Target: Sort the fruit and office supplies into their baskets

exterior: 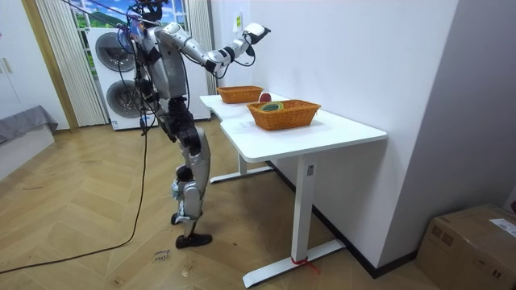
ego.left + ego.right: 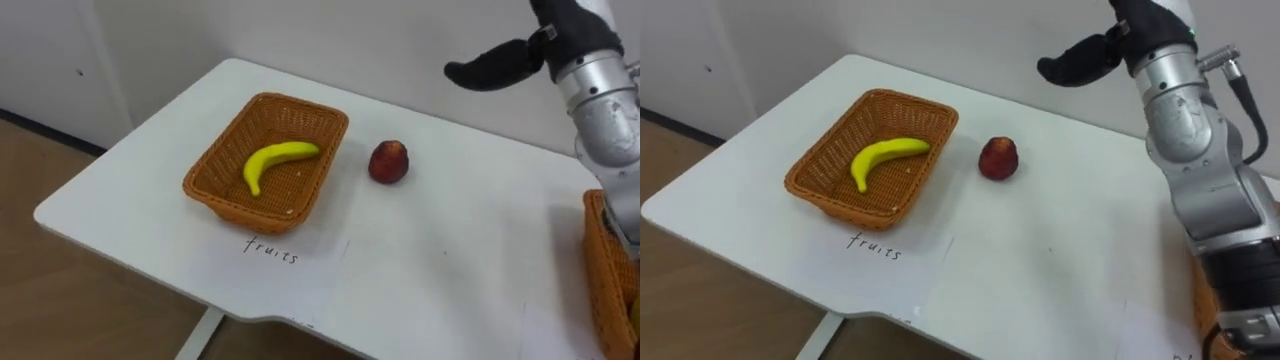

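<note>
Closest, a white paper label [image 2: 300,250] sits at six o'clock of the brown woven basket [image 2: 236,205] holding the curved yellow banana [image 2: 275,160], the round red apple [image 2: 388,162] waits outside at three o'clock, and the black right hand [image 2: 495,70] hangs above at one o'clock, loose and empty, likely to fetch it

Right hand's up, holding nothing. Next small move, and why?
Probably lower the right hand toward the red fruit. It lies loose on the table beside the fruits basket, which already holds the banana, and the hand hangs open above the table.
</note>
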